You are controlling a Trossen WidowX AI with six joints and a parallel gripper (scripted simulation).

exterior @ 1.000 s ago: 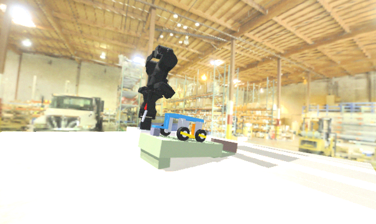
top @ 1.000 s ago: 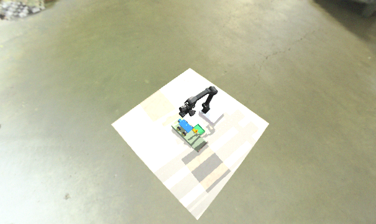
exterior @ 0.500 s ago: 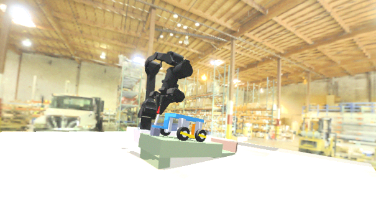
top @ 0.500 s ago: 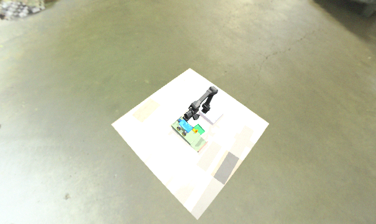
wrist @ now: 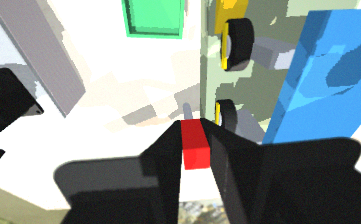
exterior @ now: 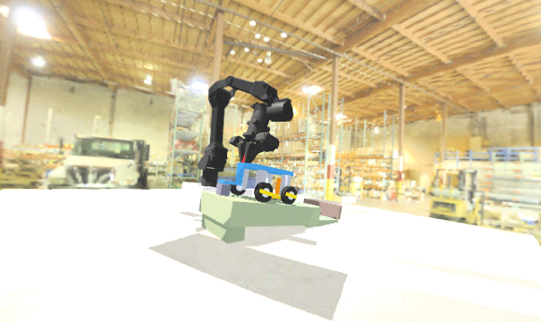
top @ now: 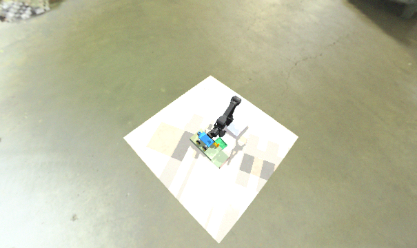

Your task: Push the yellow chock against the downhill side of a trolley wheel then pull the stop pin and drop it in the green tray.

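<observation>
My gripper (top: 209, 136) (exterior: 245, 160) (wrist: 190, 124) is shut on the red-headed stop pin (exterior: 243, 158) (wrist: 195, 145). The pin's grey shank points away from the fingers, free of the ramp, beside its tray-side edge. The blue trolley (top: 205, 138) (exterior: 267, 168) (wrist: 331, 75) stands upright on the pale green ramp (top: 220, 159) (exterior: 270, 216) (wrist: 263, 87). The yellow chock (wrist: 231, 15) is at the downhill side of a tray-side wheel, seemingly against it; its orange handle (top: 216, 145) (exterior: 278, 187) shows in the top and exterior views. The green tray (top: 221, 142) (wrist: 156, 35) lies beside the ramp, ahead of the gripper in the wrist view.
A brownish block (exterior: 325, 208) stands at the ramp's low end. A pale slab (top: 236, 129) (wrist: 36, 55) lies on the tray's other side from the ramp. The trolley is close beside the right finger in the wrist view.
</observation>
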